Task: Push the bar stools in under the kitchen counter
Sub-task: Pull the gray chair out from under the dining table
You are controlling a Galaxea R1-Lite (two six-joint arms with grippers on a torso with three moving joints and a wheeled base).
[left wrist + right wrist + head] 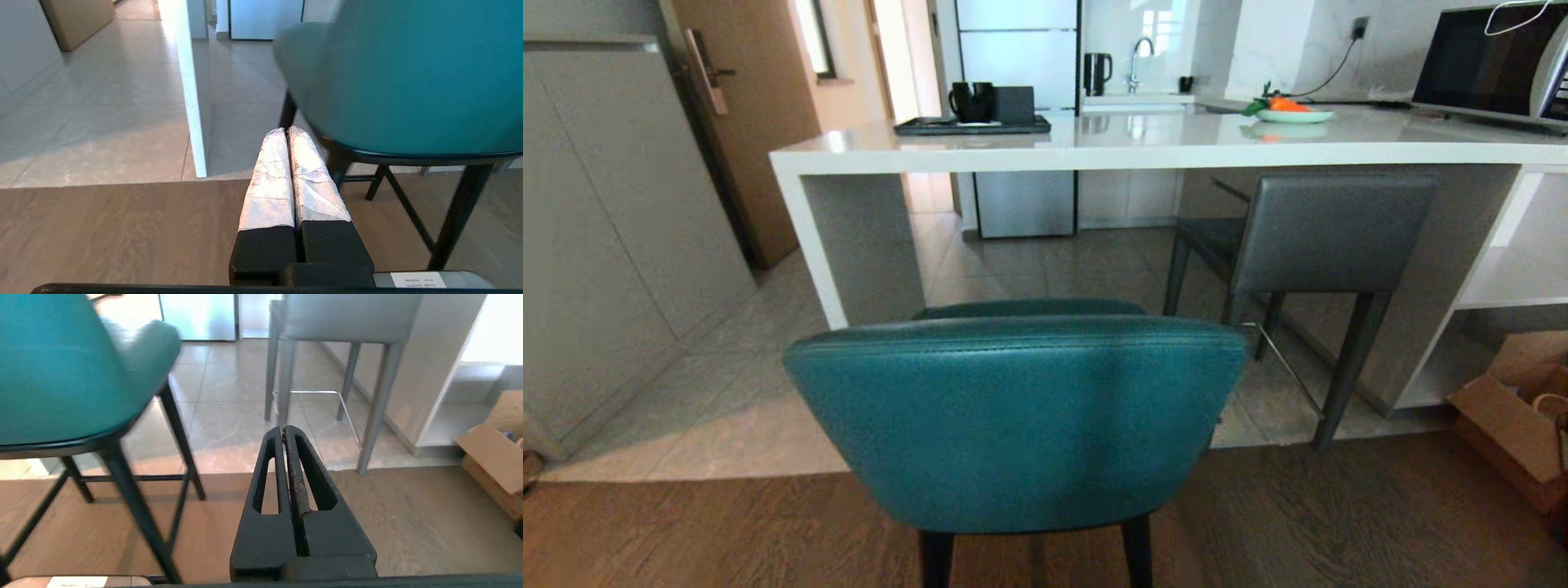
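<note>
The teal bar stool [1013,416] stands right in front of me with its curved back toward me, out on the wooden floor short of the white kitchen counter [1143,151]. The dark grey bar stool [1327,233] stands further right, its seat partly under the counter. Neither arm shows in the head view. My left gripper [286,130] is shut and empty, low beside the teal stool [408,73] on its left side. Low on the other side of the teal stool [61,367], my right gripper [284,428] is shut and empty too, with the grey stool [347,318] ahead of it.
A cardboard box [1515,408] lies on the floor at the right, by the counter's open shelving [1507,278]. A tray with mugs [972,122], a plate of carrots [1290,110] and a microwave [1494,61] sit on the counter. Grey cabinets [605,245] line the left.
</note>
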